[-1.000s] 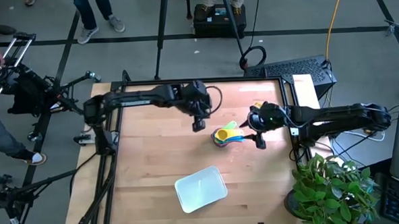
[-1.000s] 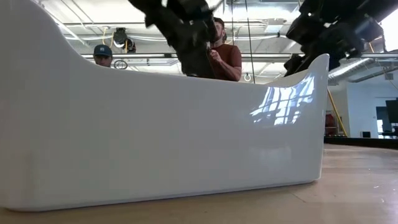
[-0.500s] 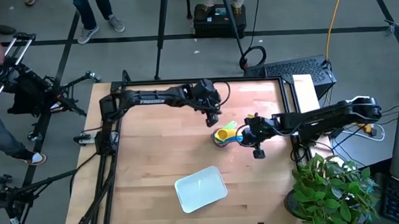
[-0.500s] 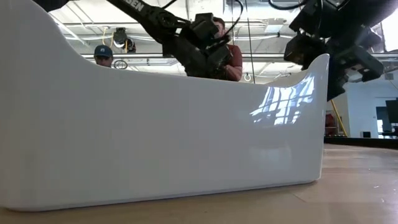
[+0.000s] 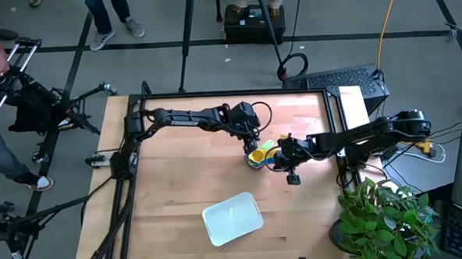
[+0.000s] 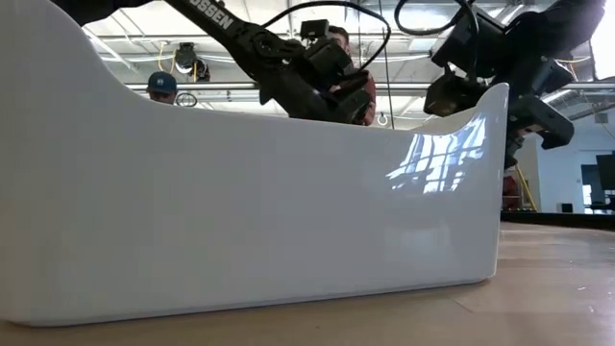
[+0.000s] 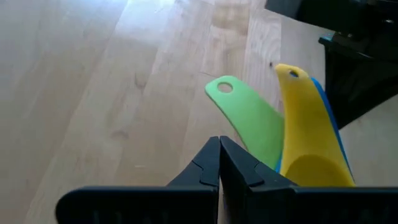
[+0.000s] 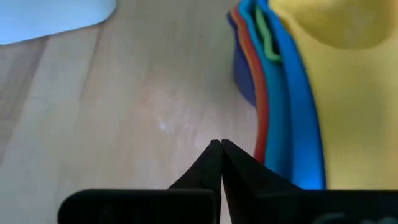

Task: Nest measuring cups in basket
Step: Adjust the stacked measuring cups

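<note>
Dark left fingers: the left gripper (image 7: 219, 163) has its two tips pressed together with nothing between them, hovering at the stack's far-left side in the high view (image 5: 252, 139)
Dark right fingers: the right gripper (image 8: 220, 163) is likewise closed tip to tip and empty, low over the wood just beside the stack's right side
Stack from left fingers: the measuring cups (image 5: 259, 155) sit just ahead of the tips; the green handle (image 7: 249, 112) and the yellow cup (image 7: 308, 140) on top fan out beyond them
Stack from right fingers: layered rims in the right wrist view, blue (image 8: 292, 93), green, orange and red, with the yellow bowl uppermost, lie just to one side of the tips, apart from them
Long axis: handles seem to point toward the table's far right corner
Nearer arm: both grippers flank the stack closely; neither is clearly closer
Basket (image 5: 232, 218): empty on the table (image 5: 179, 186), well apart from the stack, toward the near edge
Judgement: the cups look already nested but outside the basket, so either gripper must open before gripping the stack
</note>
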`<state>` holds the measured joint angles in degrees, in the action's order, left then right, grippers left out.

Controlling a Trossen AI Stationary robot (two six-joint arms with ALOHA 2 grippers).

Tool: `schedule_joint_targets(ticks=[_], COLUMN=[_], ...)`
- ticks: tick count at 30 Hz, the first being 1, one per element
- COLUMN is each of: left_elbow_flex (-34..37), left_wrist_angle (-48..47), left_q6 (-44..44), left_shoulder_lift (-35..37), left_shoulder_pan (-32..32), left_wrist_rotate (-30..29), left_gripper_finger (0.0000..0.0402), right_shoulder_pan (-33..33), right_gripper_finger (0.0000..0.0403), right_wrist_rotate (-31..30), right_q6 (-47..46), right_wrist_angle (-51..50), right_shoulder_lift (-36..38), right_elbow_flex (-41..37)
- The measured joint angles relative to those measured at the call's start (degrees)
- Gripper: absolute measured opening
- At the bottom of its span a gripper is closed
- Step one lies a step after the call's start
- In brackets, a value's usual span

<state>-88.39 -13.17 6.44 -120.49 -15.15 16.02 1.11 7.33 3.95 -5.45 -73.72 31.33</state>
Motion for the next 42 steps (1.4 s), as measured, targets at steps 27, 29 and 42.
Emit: schedule_joint_targets(ticks=[27, 29, 42], left_elbow_flex=[0.0, 0.0, 0.0], left_wrist_angle=[-3.3, -4.3, -3.9], left_q6=[3.1, 3.1, 2.8], left_shoulder_lift=[0.0, 0.0, -0.3], left_shoulder_pan=[0.7, 0.8, 2.2], left_wrist_rotate=[-7.2, -7.1, -6.2], left_gripper_finger=[0.0007, 0.0004, 0.0008], right_shoulder_pan=[3.7, 3.7, 6.5], right_gripper_finger=[0.0004, 0.0004, 0.0004], right_wrist_rotate=[0.2, 0.2, 0.2], right_q6=[2.8, 2.8, 5.4], right_wrist_angle=[-0.2, -0.2, 0.6], right_shoulder_lift=[-1.6, -1.6, -1.6], right_elbow_flex=[1.8, 1.8, 1.8])
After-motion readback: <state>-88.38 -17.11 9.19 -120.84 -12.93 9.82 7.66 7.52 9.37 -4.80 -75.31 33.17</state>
